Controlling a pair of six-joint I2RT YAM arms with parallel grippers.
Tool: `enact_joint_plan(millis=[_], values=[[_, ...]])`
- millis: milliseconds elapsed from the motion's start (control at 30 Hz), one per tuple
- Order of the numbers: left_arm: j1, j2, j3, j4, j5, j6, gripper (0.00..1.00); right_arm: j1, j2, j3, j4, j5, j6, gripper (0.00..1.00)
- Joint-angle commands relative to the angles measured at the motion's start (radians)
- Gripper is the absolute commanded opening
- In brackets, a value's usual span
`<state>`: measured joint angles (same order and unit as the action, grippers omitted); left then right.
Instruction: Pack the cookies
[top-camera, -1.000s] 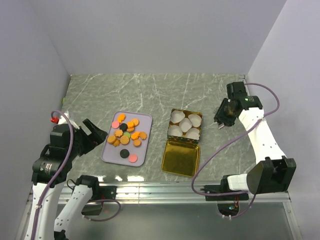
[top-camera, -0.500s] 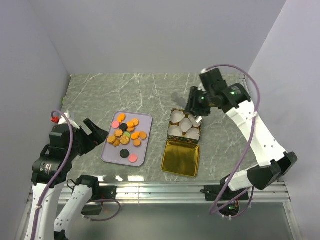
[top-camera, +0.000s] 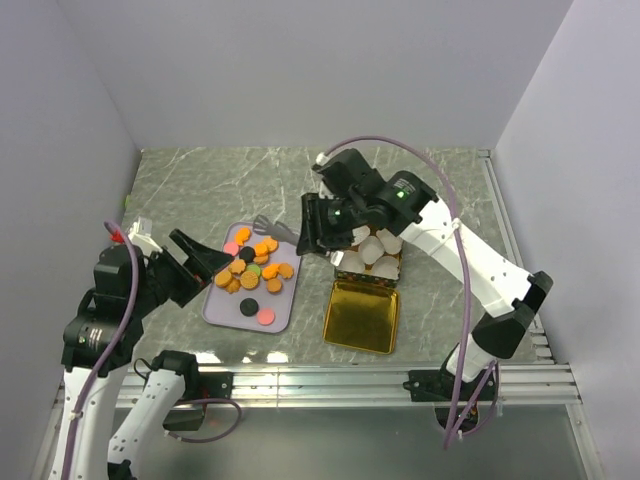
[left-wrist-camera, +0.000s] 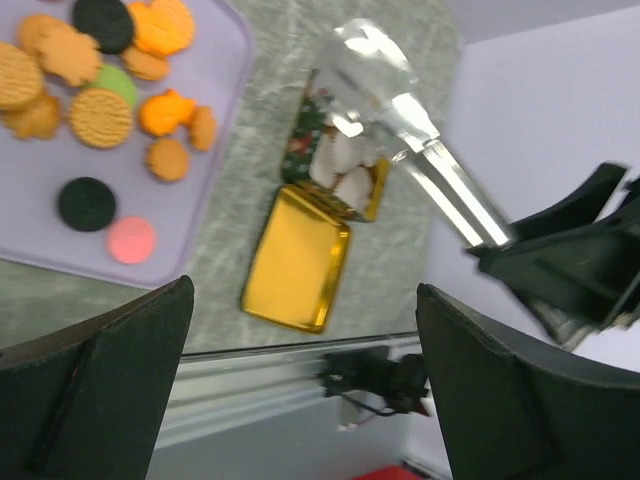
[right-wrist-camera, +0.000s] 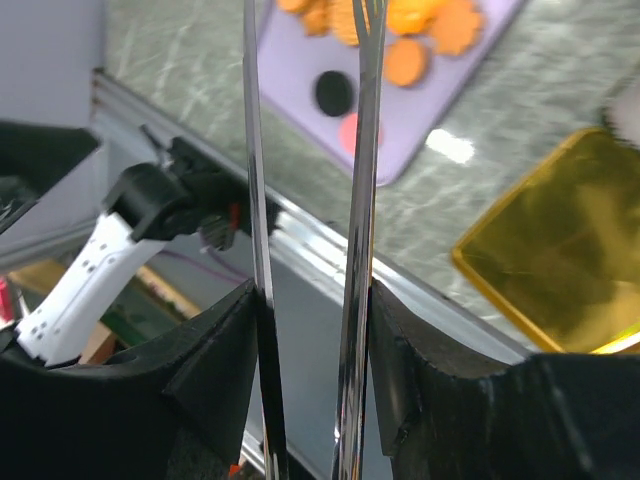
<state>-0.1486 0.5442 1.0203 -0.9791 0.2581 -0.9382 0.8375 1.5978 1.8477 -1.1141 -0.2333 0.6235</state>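
Cookies (top-camera: 255, 268): loose heap on the lilac tray (top-camera: 217, 306), left of the open tin (top-camera: 400, 265); visible paper cups (top-camera: 368, 250) bare.
Right pincer (right-wrist-camera: 310, 335): pinching metal tongs (right-wrist-camera: 357, 150); blades apart, tips over the tray's far edge.
Left pincer (top-camera: 197, 256): spread wide, empty, beside the tray.
Handling advice: lower the blades astride one outlying cookie; squeeze gently; lift level.

Pale walls (top-camera: 300, 70), green marbled table (top-camera: 290, 180)
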Motion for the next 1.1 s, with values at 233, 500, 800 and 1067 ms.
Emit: enact_joint_plan(millis=[233,500,800,1067], values=[[-0.003,0.12,0.241,-0.136,-0.109,-0.013,0.99,0.166,0.221,0.268,-0.182,0.256,-0.008,0.52],[-0.003,-0.009,0.238,-0.291,-0.215,0.032,0.99,0.195,0.278,0.285,-0.211,0.41,-0.025,0.52],[-0.003,-0.105,0.27,-0.392,-0.255,0.071,0.99,0.195,0.359,0.278,-0.13,0.433,-0.057,0.51],[-0.003,-0.13,0.294,-0.394,-0.22,0.124,0.99,0.195,0.474,0.353,-0.108,0.416,-0.057,0.5]])
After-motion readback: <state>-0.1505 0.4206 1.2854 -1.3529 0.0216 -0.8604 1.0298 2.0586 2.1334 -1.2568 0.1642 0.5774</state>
